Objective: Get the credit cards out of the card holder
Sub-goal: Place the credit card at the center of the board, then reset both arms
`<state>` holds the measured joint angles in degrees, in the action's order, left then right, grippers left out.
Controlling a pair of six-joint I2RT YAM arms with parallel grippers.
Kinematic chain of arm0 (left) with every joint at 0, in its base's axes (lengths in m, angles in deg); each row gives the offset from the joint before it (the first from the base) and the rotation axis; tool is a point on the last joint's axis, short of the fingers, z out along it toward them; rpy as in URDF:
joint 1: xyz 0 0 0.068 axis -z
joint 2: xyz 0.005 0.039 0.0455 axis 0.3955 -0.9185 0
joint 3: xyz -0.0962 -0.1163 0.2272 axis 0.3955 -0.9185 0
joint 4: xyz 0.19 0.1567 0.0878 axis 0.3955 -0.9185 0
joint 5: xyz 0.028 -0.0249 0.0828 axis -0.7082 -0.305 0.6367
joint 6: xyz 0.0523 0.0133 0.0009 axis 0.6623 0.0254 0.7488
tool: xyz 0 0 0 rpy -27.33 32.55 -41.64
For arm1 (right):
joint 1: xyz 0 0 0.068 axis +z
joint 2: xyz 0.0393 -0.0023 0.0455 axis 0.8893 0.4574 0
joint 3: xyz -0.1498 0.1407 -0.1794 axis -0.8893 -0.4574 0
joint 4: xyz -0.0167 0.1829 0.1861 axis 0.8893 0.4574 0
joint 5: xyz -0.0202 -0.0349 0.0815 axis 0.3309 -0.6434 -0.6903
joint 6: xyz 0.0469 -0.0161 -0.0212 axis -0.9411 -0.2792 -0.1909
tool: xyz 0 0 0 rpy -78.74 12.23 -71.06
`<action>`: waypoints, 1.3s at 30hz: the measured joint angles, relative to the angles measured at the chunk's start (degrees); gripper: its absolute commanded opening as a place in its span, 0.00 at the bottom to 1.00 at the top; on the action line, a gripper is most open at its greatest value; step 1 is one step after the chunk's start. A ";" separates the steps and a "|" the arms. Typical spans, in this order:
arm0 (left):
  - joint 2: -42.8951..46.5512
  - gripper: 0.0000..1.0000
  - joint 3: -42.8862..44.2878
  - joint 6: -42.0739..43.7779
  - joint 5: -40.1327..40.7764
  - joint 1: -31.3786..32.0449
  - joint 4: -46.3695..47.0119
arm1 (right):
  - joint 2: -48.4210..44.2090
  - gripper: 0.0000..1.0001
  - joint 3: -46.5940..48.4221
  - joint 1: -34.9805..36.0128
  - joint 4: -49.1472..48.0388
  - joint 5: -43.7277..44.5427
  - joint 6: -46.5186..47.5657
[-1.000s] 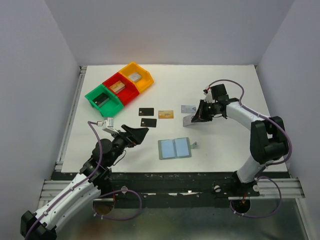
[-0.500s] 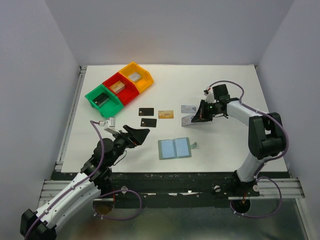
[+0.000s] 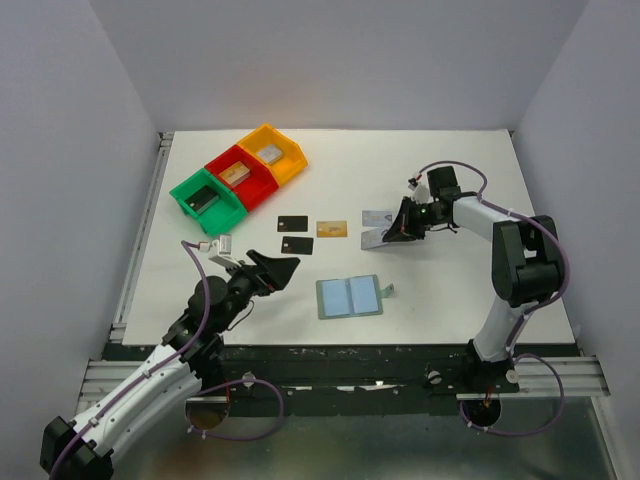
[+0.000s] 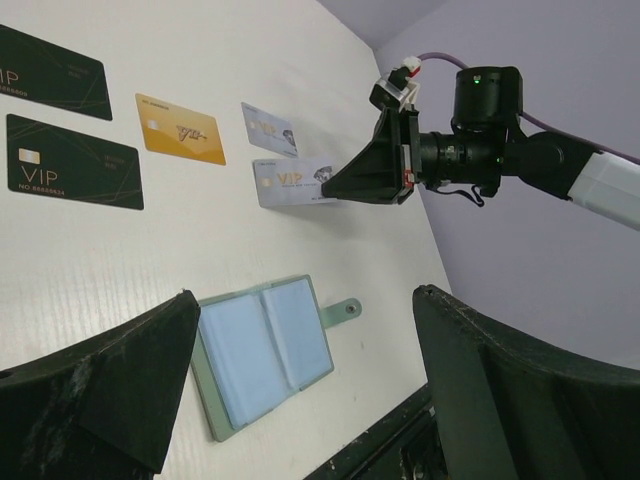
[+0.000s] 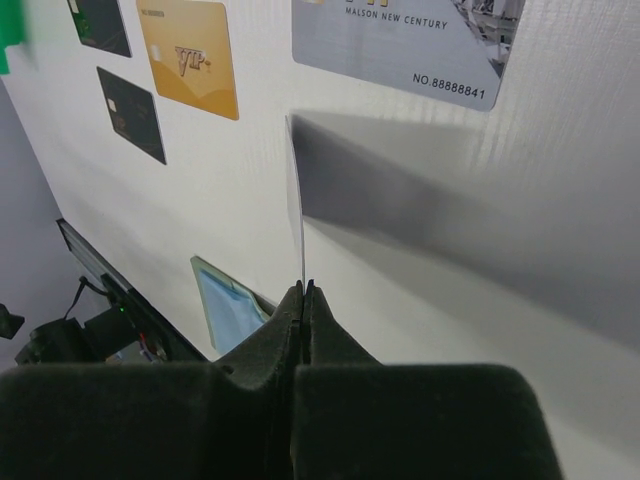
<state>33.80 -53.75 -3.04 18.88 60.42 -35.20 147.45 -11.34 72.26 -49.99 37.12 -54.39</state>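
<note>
While clamping the last silvery card (image 4: pixel 290 183) close over the table (image 3: pixel 450 290) in the right gripper (image 3: pixel 390 235), beside four cards (image 3: pixel 332 229) lying out, nearing completion with the left gripper (image 3: pixel 283 265) gaping empty near the bare card holder (image 3: pixel 349 296).

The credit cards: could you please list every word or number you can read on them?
"MALSON NEW CENTURY": flat silver card.
"NO.88888841": same card.
"VIP": held silver card, gold card, far black card, near black card.
Other small print: too blurred to read.
</note>
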 measured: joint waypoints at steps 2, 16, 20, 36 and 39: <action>-0.24 0.99 -0.02 0.00 -0.04 0.00 0.20 | 0.48 0.10 0.20 -0.24 -0.02 -0.09 0.17; -2.69 0.99 -0.07 0.28 -1.27 -0.37 1.40 | 0.81 0.28 0.24 -0.48 0.07 0.24 1.07; -2.69 0.99 -0.09 0.28 -1.29 -0.46 1.49 | 0.81 0.29 0.24 -0.52 0.15 0.98 1.07; -2.03 0.99 -0.20 0.46 -1.49 -0.79 1.49 | -0.63 0.38 -0.26 -3.28 0.26 4.98 -0.09; -1.90 0.99 -0.22 0.50 -1.46 -0.79 1.38 | -4.57 0.40 -1.86 -3.61 -0.07 6.40 -0.72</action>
<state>31.90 -53.96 -2.54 17.42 59.63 -33.82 142.89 -13.20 68.65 -50.06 43.52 -55.11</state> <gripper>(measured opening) 0.992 0.383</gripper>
